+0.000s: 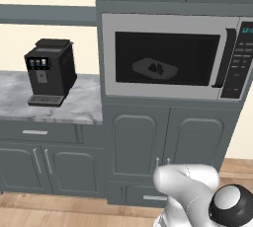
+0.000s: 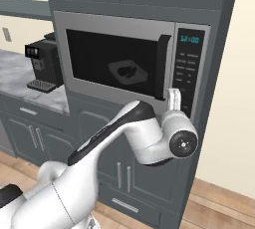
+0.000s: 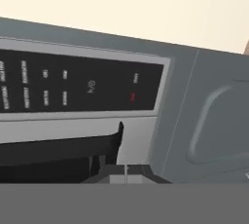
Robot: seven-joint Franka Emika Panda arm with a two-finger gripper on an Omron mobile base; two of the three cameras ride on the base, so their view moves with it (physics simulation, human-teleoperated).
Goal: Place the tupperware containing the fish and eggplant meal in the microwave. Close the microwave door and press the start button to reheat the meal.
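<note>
Gripper [image 3: 125, 170] jaws together, nothing clamped; fingertips meet at bottom centre of the hand view, pointed at the microwave's lower keypad corner. In the right base view the hand sits centre-right of frame, just below the keypad [image 2: 188, 71], beside the bottom of the door handle [image 2: 162, 66].

Cabinet column [image 1: 163, 142]: grey, fills the centre and right of the left base view, arched lower doors under the microwave.

Microwave [image 1: 173, 56]: silver, built into the column, upper centre-right of the left base view. Microwave door [image 2: 114, 63] is shut, dark window, dark vertical bar handle at its right edge. Keypad is black, teal display at top; in the hand view it runs across the middle left, white labels and one red mark, rolled sideways.

Marble counter [image 1: 74, 102]: left of the column, middle left of frame.

Coffee machine [image 1: 49, 70]: black, upright on the counter, left of the microwave, well apart from the arm.

Tupperware [image 1: 154, 67]: inside the microwave, visible through the window, roughly centre of the cavity, lying flat.

Fish and eggplant meal [image 1: 157, 68]: small dark lump in the tray; detail too dim to resolve.
</note>
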